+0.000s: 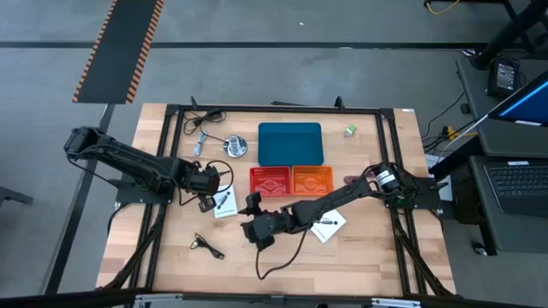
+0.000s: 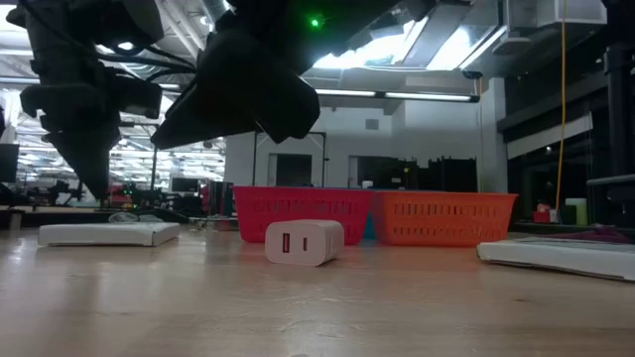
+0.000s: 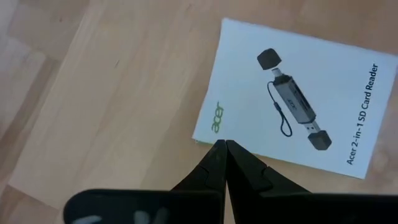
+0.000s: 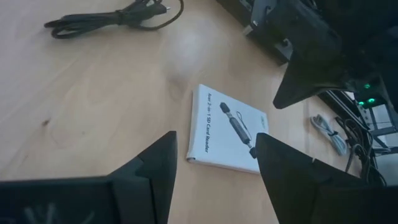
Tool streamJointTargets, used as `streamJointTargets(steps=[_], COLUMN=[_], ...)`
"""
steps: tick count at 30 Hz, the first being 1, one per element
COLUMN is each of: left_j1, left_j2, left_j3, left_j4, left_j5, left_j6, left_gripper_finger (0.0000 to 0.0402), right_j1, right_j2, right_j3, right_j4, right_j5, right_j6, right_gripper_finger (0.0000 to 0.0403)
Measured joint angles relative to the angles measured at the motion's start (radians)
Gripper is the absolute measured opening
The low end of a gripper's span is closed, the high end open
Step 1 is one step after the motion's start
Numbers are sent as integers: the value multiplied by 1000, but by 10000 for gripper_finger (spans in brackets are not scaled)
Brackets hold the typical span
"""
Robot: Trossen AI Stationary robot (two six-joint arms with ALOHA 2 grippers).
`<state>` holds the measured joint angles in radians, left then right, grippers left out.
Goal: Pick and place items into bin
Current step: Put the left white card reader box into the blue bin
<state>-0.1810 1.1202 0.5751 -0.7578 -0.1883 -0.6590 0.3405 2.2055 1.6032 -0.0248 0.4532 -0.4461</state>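
Observation:
A white card printed with a black pen shape (image 3: pixel 292 96) lies flat on the wooden table (image 1: pixel 163 257), left of centre. My left gripper (image 1: pixel 206 202) is shut, its fingertips pointing down over that card's edge. My right gripper (image 4: pixel 214 165) hangs open above the table right of the same card (image 4: pixel 227 134), with nothing between its fingers. A second white card (image 1: pixel 328 228) lies under the right arm. A small pale cube (image 2: pixel 304 243) sits on the table before the red basket. A black cable (image 1: pixel 208 245) lies near the front, and a green cube (image 1: pixel 350 131) at the far right. My left gripper's shut fingertips (image 3: pixel 219 152) stand from above at the card's edge (image 3: pixel 208 138). I cannot tell whether they touch it. The card lies flat on the table.
A blue bin (image 1: pixel 289 143) stands at the far middle, with a red basket (image 1: pixel 271 180) and an orange basket (image 1: pixel 312 180) in front of it. A round silver disc (image 1: pixel 235 147) and coiled cables (image 1: pixel 201 120) lie at the far left. Bare wood shows along the near edge.

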Motion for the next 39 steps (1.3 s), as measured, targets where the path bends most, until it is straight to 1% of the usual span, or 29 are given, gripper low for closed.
streamJointTargets(steps=[6,14,21,39], left_j1=[0,0,0,0], left_j2=[9,113,165,164], left_j3=[0,0,0,0], left_j4=[1,43,72,68], left_j5=[-29,-31,-28,-30], left_j6=[-8,-2,17,18], left_gripper_finger=[2,2,2,2], right_j1=[0,0,0,0], right_j2=[0,0,0,0], right_j3=[0,0,0,0], right_j4=[8,7,2,-4], right_j5=[1,0,0,-1], right_j6=[19,26,54,56], right_gripper_finger=[197,197,197,197])
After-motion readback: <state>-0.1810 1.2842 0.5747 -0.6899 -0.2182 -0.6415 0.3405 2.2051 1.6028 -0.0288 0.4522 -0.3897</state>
